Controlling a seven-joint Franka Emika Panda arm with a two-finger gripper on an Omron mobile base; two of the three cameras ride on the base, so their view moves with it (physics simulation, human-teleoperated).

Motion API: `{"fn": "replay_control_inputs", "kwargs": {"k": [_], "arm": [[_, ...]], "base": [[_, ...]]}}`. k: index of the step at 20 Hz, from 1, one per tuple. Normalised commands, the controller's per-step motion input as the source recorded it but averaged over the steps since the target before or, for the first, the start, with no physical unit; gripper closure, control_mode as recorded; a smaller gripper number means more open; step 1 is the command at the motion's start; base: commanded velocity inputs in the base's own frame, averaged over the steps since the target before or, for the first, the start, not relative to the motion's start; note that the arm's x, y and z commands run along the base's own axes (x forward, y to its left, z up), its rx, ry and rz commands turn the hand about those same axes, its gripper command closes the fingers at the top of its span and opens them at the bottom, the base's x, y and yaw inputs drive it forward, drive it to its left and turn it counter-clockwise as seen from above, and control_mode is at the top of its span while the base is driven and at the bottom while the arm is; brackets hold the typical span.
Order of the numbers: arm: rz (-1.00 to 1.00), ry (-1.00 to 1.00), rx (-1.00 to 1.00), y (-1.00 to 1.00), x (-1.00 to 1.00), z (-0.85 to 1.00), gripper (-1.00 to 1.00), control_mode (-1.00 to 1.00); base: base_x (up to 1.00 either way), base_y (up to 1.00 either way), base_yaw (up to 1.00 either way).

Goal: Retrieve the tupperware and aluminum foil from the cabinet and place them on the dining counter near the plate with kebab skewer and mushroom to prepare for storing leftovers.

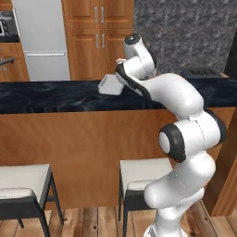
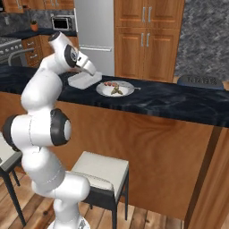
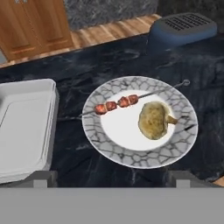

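Hand (image 3: 109, 177) seen spread and empty above dark counter (image 3: 109, 61), white tupperware (image 3: 24, 127) set flat at its 9 o'clock, plate (image 3: 140, 122) directly ahead at 12, kebab skewer (image 3: 120, 103) and mushroom (image 3: 154, 120) carried on it, tupperware just beside plate, apart.

The arm (image 1: 152, 88) hides the plate in the left base view; the hand view's frame edge crops tupperware (image 3: 24, 127).

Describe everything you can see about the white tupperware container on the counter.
The tupperware is a flat, rectangular white container with rounded corners and a raised rim around a recessed panel, plastic by its look. It lies flat on the dark marbled counter, beside the patterned plate but apart from it, a strip of counter between them. The open gripper hovers near it; nothing touches it but the counter.
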Motion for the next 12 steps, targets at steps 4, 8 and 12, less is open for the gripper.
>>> {"fn": "replay_control_inputs", "kwargs": {"k": [4,8,12], "arm": [[0.00,0.00,0.04,-0.67,-1.00,0.04,-1.00,-1.00],[0.00,0.00,0.04,-0.69,-1.00,0.00,-1.00,-1.00],[0.00,0.00,0.06,-0.69,-1.00,0.00,-1.00,-1.00]], "base": [[0.00,0.00,0.00],[0.00,0.00,0.00],[0.00,0.00,0.00]]}}
